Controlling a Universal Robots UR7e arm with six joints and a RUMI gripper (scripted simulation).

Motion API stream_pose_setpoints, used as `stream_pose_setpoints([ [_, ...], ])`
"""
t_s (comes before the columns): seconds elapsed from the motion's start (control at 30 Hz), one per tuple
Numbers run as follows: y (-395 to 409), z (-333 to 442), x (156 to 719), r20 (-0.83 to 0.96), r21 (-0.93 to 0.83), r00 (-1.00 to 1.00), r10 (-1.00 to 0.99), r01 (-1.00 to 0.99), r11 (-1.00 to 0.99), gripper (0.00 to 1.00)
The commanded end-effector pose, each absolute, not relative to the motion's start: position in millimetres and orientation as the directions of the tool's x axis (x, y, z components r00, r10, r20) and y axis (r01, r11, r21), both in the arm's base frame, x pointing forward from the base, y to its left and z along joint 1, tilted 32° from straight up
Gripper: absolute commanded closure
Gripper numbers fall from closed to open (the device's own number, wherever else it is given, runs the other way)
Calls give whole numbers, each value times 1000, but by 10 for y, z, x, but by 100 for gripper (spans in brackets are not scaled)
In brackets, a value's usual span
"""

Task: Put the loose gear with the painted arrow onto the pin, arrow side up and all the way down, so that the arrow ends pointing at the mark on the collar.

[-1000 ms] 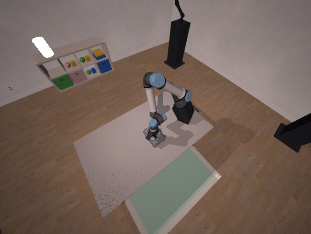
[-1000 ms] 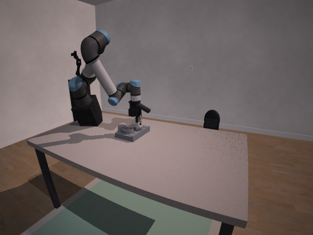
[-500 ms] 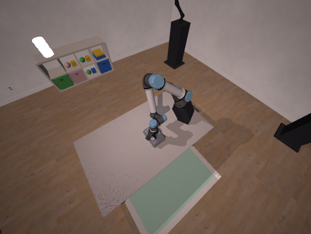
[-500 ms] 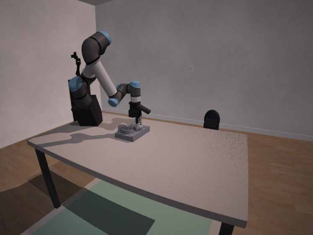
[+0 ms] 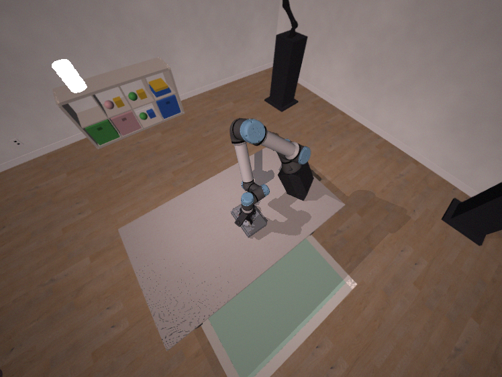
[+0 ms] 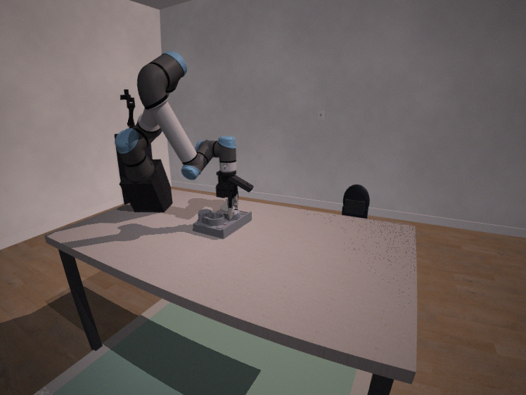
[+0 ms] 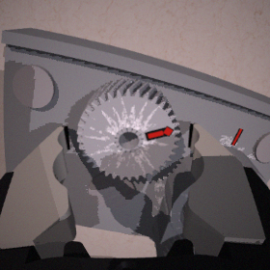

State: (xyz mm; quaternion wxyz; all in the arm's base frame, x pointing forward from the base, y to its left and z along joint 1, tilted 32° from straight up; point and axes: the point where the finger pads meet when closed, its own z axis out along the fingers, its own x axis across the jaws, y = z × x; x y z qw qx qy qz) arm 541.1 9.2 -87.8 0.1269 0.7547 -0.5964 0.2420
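Observation:
The grey gear (image 7: 103, 145) with a red arrow (image 7: 160, 133) lies arrow side up in the middle of the wrist view. Its centre hole sits over the pin (image 7: 128, 140) of the grey base plate (image 7: 121, 63) (image 5: 256, 229) (image 6: 219, 231). The arrow points right and slightly up, toward a short red mark (image 7: 236, 137) on the plate to the right of the gear. My gripper (image 7: 128, 126) (image 5: 245, 221) (image 6: 232, 213) is low over the plate. Its fingers straddle the gear with a small gap on each side. How far down the pin the gear sits is not visible.
A raised grey ring (image 6: 212, 218) stands on the plate's other end. The plate has round holes at its left (image 7: 33, 88) and right corners. The plate rests on a table (image 6: 297, 275), with the arm's black base (image 6: 144, 186) at the far end.

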Motion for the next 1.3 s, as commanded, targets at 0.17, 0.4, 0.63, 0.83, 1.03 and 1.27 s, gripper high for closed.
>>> stream_pose_setpoints([
  [0.17,95,-873,5414,517,-98,171,-839,-961,-257,46],
  [0.4,95,-873,5414,517,-98,171,-839,-961,-257,46],
  [0.63,95,-873,5414,517,-98,171,-839,-961,-257,46],
  [0.83,95,-873,5414,517,-98,171,-839,-961,-257,100],
  [1.03,95,-873,5414,517,-98,171,-839,-961,-257,100],
  [1.27,95,-873,5414,517,-98,171,-839,-961,-257,100],
])
